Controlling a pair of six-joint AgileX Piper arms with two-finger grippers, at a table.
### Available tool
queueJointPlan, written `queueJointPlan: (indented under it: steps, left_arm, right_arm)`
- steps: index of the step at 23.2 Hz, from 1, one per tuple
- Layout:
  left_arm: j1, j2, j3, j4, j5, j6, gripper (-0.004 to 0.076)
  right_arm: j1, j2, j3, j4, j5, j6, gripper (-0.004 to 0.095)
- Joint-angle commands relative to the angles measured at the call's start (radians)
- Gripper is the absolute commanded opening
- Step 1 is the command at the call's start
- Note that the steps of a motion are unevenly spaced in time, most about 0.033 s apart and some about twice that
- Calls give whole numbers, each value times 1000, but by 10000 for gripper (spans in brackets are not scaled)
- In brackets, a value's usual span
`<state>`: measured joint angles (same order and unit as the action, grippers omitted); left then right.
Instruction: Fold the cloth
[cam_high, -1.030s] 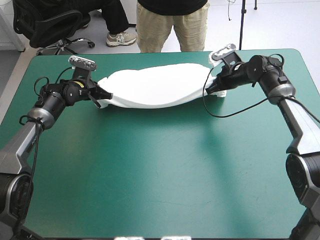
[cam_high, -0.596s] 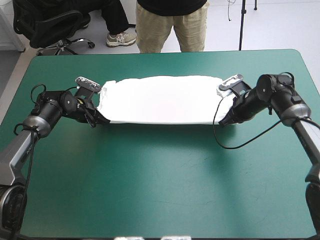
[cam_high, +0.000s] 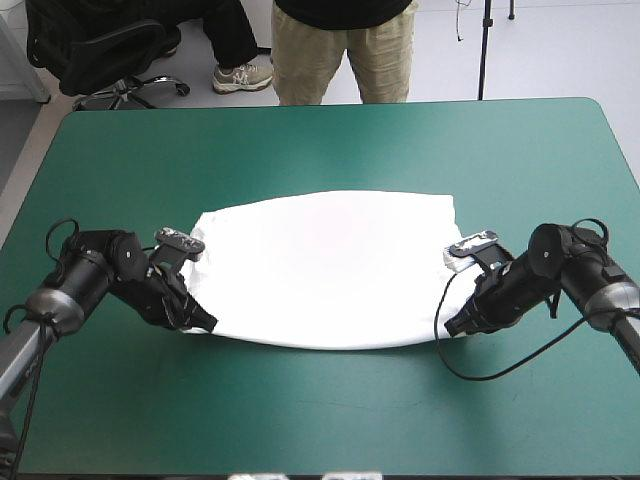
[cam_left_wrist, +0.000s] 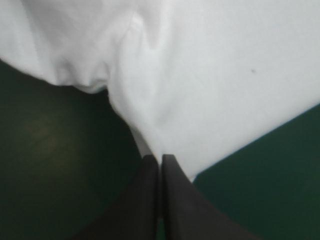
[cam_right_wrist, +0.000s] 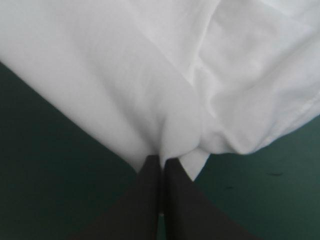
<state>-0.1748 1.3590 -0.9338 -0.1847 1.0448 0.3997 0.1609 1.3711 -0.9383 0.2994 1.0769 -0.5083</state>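
While my left fingers (cam_high: 203, 324) and right fingers (cam_high: 452, 326) are each pinched together on a near corner of the T-shirt (cam_high: 325, 265), it lies spread across the middle of the bench (cam_high: 320, 420). I judge this to be the laying-out step. Next I should lower both corners evenly, then let go.

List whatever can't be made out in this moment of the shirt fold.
T-shirt sleeves and collar: high view, lost in the plain white cloth.
Layers held by the left pincer and right pincer: wrist views, cloth bunches at the pinch.
T-shirt's far edge: both wrist views, cut off by the picture edge.
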Motion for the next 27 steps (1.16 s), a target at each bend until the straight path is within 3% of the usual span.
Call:
queueJointPlan:
  steps: [1,6,8,12,15,17,23,27]
  left_arm:
    - [-16,-83,69,-12,-86,-39,-17]
    - [-16,-88,88,-5,-97,-45,-17]
    - [-16,-88,90,-7,-111,3,18]
    - [-16,-123,88,62,-198,-56,323]
    - [-14,-175,88,105,-261,-117,406]
    - [-14,-220,88,115,-337,-175,416]
    - [-14,-222,88,8,-445,-196,415]
    - [-14,-218,88,-13,-473,-179,415]
  right_arm:
    - [-3,-36,43,53,-14,-12,-15]
    - [22,-62,78,28,-86,5,-15]
    - [22,-83,78,39,-102,8,9]
    - [22,-180,37,17,-98,71,405]
    - [22,-242,-6,-68,-84,178,473]
    - [22,-310,-35,-169,-89,312,473]
    - [22,-313,-54,-359,-173,463,473]
    - [-4,-216,-54,-381,-226,491,473]
